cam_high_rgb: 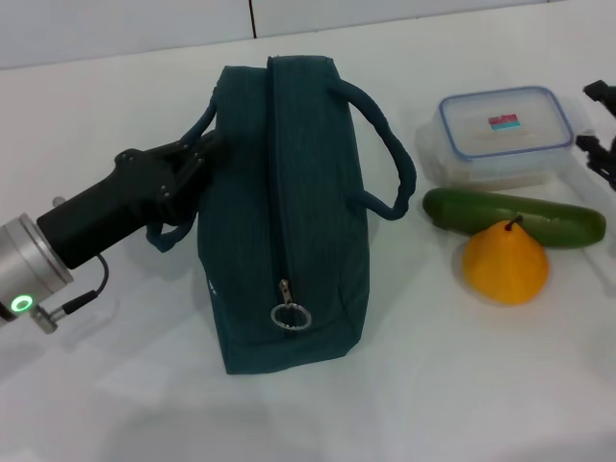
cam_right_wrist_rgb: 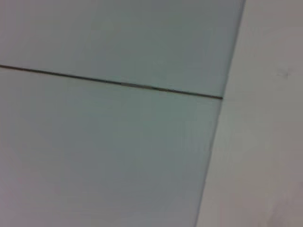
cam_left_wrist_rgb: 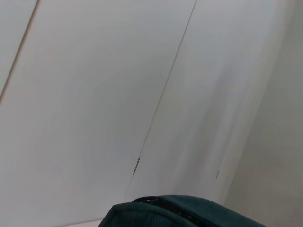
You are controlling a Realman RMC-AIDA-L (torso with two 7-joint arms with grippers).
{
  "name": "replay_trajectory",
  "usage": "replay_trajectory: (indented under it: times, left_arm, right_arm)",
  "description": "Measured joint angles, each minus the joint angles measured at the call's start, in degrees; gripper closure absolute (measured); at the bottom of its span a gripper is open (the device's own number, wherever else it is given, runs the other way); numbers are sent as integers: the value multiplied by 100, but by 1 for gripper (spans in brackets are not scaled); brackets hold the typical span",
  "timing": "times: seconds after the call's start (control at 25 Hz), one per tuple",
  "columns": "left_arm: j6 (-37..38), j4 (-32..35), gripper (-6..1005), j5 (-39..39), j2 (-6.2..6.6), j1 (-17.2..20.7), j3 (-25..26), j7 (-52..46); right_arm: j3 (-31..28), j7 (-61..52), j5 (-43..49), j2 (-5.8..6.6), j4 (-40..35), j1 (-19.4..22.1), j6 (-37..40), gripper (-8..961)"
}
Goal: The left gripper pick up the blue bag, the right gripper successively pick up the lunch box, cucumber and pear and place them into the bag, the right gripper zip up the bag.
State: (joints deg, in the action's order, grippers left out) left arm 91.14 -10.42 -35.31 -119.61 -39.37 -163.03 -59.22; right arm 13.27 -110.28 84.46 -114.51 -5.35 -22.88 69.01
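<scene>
The blue bag (cam_high_rgb: 289,212) lies in the middle of the table, its zipper closed and the ring pull (cam_high_rgb: 290,316) at the near end. My left gripper (cam_high_rgb: 204,154) is pressed against the bag's left side, right at the left carrying strap (cam_high_rgb: 166,236). A corner of the bag (cam_left_wrist_rgb: 189,213) also shows in the left wrist view. To the right, the clear lunch box (cam_high_rgb: 500,130) with a blue-rimmed lid stands farthest back. The cucumber (cam_high_rgb: 515,217) lies in front of it, and the yellow pear (cam_high_rgb: 505,265) is nearest. My right gripper (cam_high_rgb: 602,135) sits at the right edge, beside the lunch box.
The white table (cam_high_rgb: 115,385) ends at a pale wall (cam_high_rgb: 125,29) behind the bag. The bag's right strap (cam_high_rgb: 390,144) arches toward the lunch box. The right wrist view shows only pale panels with a dark seam (cam_right_wrist_rgb: 118,84).
</scene>
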Motion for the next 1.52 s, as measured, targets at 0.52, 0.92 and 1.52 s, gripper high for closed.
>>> replay_trajectory:
  times: [0.52, 0.92, 1.52]
  left_arm:
    - [0, -1, 955, -3, 3, 23, 0, 116]
    - [83, 39, 955, -1, 2, -1, -1, 119]
    - [52, 49, 955, -23, -18, -15, 0, 214]
  right_arm:
    - [256, -283, -52, 19, -49, -262, -263, 125]
    - [286, -353, -32, 110, -54, -409, -458, 126]
    - [268, -361, -59, 35, -58, -491, -531, 128]
